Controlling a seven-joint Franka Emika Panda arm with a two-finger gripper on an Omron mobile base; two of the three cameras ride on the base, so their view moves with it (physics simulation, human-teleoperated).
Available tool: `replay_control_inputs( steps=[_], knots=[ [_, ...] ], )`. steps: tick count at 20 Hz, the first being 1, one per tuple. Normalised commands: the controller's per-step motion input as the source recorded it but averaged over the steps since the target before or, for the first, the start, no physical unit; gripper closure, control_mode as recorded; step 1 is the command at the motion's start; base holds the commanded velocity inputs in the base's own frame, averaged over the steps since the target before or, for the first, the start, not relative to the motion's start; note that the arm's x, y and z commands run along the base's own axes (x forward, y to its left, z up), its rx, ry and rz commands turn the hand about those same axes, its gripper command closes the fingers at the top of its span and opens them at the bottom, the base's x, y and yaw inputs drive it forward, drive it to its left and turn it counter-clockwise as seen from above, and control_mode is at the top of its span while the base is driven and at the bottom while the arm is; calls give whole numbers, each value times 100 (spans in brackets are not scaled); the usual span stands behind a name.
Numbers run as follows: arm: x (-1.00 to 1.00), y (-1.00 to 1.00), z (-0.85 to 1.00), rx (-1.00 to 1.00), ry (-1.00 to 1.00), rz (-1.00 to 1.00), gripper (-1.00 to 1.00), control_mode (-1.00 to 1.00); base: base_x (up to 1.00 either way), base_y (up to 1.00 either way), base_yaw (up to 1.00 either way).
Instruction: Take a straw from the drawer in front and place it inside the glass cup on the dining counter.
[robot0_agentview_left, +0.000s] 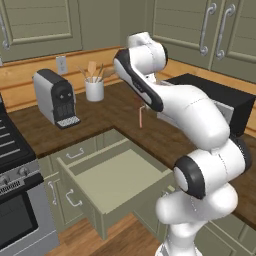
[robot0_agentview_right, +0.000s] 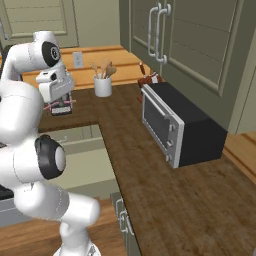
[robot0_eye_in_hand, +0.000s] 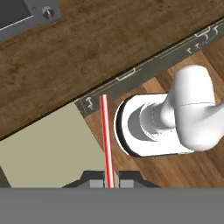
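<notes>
The thin red straw (robot0_eye_in_hand: 105, 135) hangs pinched between my gripper's (robot0_eye_in_hand: 108, 183) two fingertips, which are shut on its upper end. In the left base view the straw (robot0_agentview_left: 141, 117) hangs upright above the worktop corner, just behind my forearm. From the right base, my gripper (robot0_agentview_right: 61, 104) is above the worktop's left part. The drawer (robot0_agentview_left: 116, 181) stands pulled out below, its pale inside (robot0_eye_in_hand: 43, 146) bare. The glass cup and the dining counter are out of view.
On the dark wood worktop (robot0_agentview_left: 117, 107) stand a grey coffee machine (robot0_agentview_left: 56, 97), a white crock of wooden spoons (robot0_agentview_left: 94, 89) and a black toaster oven (robot0_agentview_right: 180, 125). A stove (robot0_agentview_left: 15, 165) sits left of the drawer. Green cupboard doors (robot0_agentview_right: 200, 40) hang above.
</notes>
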Motion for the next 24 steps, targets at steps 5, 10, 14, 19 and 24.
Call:
replay_control_inputs(
  steps=[5,10,14,19,24],
  knots=[
    [-68,-85,-21,-4,-21,18,100,-100,0,0,0],
    [-45,-64,0,3,-6,13,100,-100,0,0,0],
    [-31,-28,0,7,-3,2,100,-100,0,0,0],
    [-5,-6,-2,1,0,0,100,-100,0,0,0],
    [-7,-3,-2,1,0,0,100,100,-53,-2,0]
  ],
)
